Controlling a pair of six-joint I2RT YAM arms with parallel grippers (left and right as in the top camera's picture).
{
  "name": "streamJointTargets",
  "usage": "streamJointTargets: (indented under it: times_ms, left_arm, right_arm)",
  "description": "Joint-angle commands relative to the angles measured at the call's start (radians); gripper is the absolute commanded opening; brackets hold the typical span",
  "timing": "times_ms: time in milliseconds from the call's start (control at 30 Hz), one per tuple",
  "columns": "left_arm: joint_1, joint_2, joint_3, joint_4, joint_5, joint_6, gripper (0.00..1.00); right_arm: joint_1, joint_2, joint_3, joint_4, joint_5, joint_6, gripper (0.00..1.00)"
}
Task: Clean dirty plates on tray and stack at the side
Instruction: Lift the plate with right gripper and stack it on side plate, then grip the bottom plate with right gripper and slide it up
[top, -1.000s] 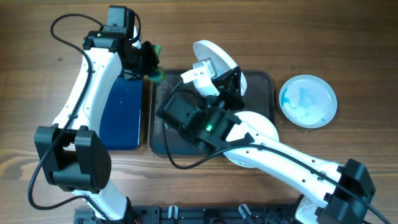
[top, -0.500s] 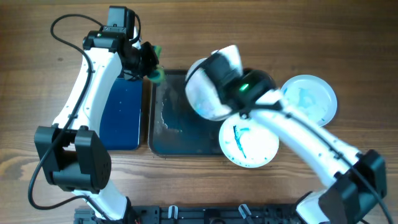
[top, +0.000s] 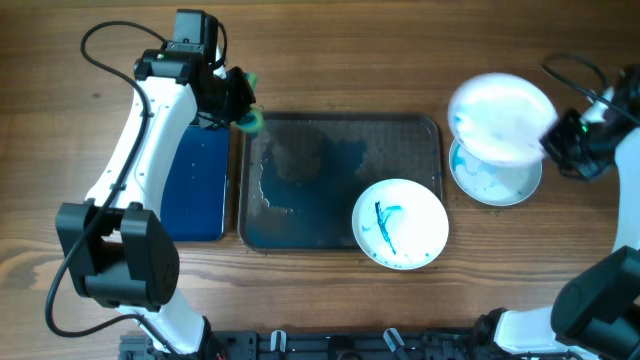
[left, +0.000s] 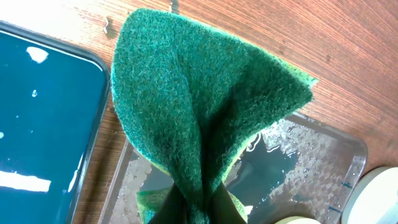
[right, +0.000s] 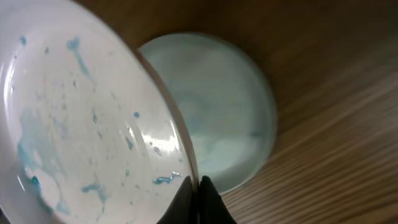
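Plate transfer has advanced from the tray to the stacking position. One second ago the right arm was over the middle of the tray (top: 300, 215) with a plate lifted off it; half a second ago it was still holding that plate over the tray's middle. Now the right gripper (top: 556, 132) is clenched on the rim of the held plate (top: 500, 112) near the right edge of the table (top: 330, 50).

- **Held plate:** It is tilted above the base plate (top: 495, 182), which lies flat on the table beside the tray's right end. The right wrist view shows a gap between the two, so contact is not yet made. It also shows teal flecks on the held plate's face, so cleaning looks incomplete.
- **Third plate:** The third plate (top: 400, 222) has not moved. It sits at the tray's near right corner, overhanging the rim, and carries a blue streak.
- **Left arm:** It is unchanged. The left gripper (left: 193, 208) clamps the green sponge (left: 199, 106) over the tray's far left corner, beside the blue tray (top: 200, 185).

Judgement: two of three plates are now at the side, and the tray centre is cleared but wet. Lowering and levelling the held plate onto the base plate would complete this stack step. The third plate remains to be wiped.
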Motion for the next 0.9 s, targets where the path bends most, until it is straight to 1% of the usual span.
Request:
streamJointTargets:
  times_ms: [0,67,133,200,233,267,300,367,400,500,567,600,667,733,767,800,867]
  left_arm:
    - [-0.030,-0.011,0.014,0.026,-0.011,-0.003,0.04]
    - [-0.047,-0.011,0.014,0.034,-0.027,-0.003,0.04]
    - [-0.058,-0.011,0.014,0.033,-0.063,-0.003,0.04]
    - [-0.061,-0.011,0.014,0.034,-0.067,-0.003,0.04]
    - [-0.061,-0.011,0.014,0.034,-0.067,-0.003,0.04]
    - [-0.061,-0.011,0.014,0.035,-0.068,-0.003,0.04]
    - [-0.061,-0.011,0.014,0.038,-0.071,-0.003,0.04]
    - [-0.061,-0.011,0.014,0.045,-0.071,-0.003,0.04]
    - [-0.061,-0.011,0.014,0.048,-0.071,-0.003,0.04]
    - [-0.061,-0.011,0.014,0.050,-0.071,-0.003,0.04]
    - [-0.061,-0.011,0.014,0.048,-0.071,-0.003,0.04]
    - [-0.061,-0.011,0.014,0.048,-0.071,-0.003,0.04]
    - [-0.061,-0.011,0.014,0.048,-0.071,-0.004,0.04]
    - [-0.061,-0.011,0.014,0.048,-0.071,-0.006,0.04]
    - [-0.061,-0.011,0.014,0.048,-0.071,-0.006,0.04]
    - [-0.061,-0.011,0.014,0.048,-0.071,-0.006,0.04]
    - [-0.061,-0.011,0.014,0.049,-0.071,-0.006,0.04]
  right_arm:
    - [-0.045,-0.019,-0.150,0.123,0.150,0.072,0.04]
    - [-0.041,-0.019,-0.221,0.214,0.089,0.066,0.04]
    - [-0.028,-0.018,-0.257,0.244,0.089,0.067,0.04]
    - [-0.013,-0.018,-0.289,0.265,0.089,0.067,0.04]
    - [-0.003,-0.018,-0.299,0.268,0.090,0.066,0.06]
    - [0.005,-0.018,-0.303,0.267,0.089,0.065,0.17]
    - [0.010,-0.018,-0.303,0.267,0.089,0.063,0.32]
    - [0.020,-0.019,-0.299,0.261,0.067,0.036,0.46]
    - [0.022,-0.019,-0.292,0.249,0.051,0.035,0.47]
    - [0.047,-0.043,-0.232,0.172,-0.048,-0.029,0.47]
    - [0.100,-0.082,-0.192,0.114,-0.190,-0.121,0.46]
    - [0.163,-0.108,-0.188,0.082,-0.285,-0.185,0.45]
    - [0.289,-0.106,-0.193,0.005,-0.253,-0.220,0.44]
    - [0.388,-0.100,-0.233,-0.048,-0.162,-0.216,0.40]
    - [0.427,-0.098,-0.262,-0.070,-0.108,-0.169,0.38]
    - [0.453,-0.098,-0.303,-0.082,-0.090,-0.119,0.34]
    - [0.462,-0.098,-0.353,-0.081,-0.086,-0.087,0.29]
